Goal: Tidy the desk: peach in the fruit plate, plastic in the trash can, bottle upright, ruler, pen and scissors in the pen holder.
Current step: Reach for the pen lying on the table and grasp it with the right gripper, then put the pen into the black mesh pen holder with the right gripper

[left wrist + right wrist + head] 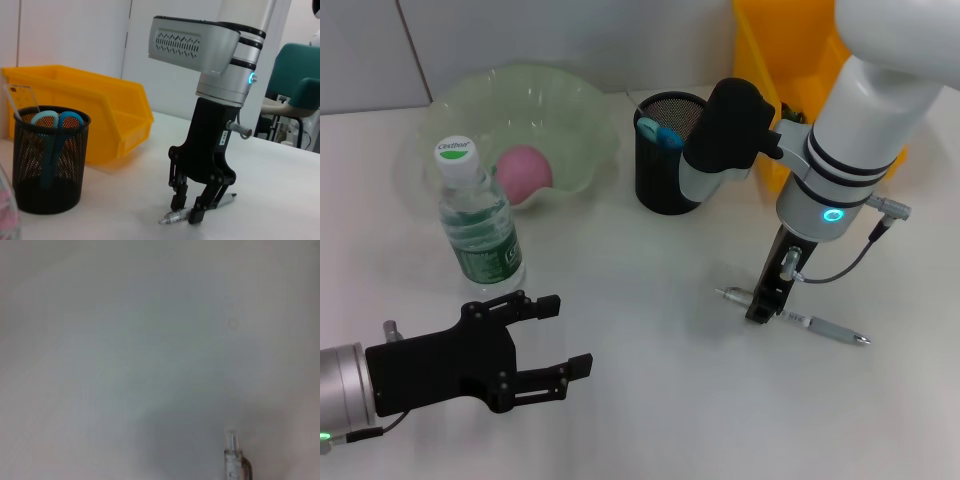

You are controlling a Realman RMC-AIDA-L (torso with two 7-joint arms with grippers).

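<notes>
pen [790, 316] flat under right gripper [761, 312], pen holder [665, 152] near, bottle [477, 222] upright.

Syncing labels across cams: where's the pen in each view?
Head view: pen lies on the desk right of centre, under the right hand.
Left wrist view: pen at bottom centre, between the right hand's fingers.
Right wrist view: only the pen's end at the bottom edge.
Shared landmark: pen holder, in head and left wrist views only.
</notes>
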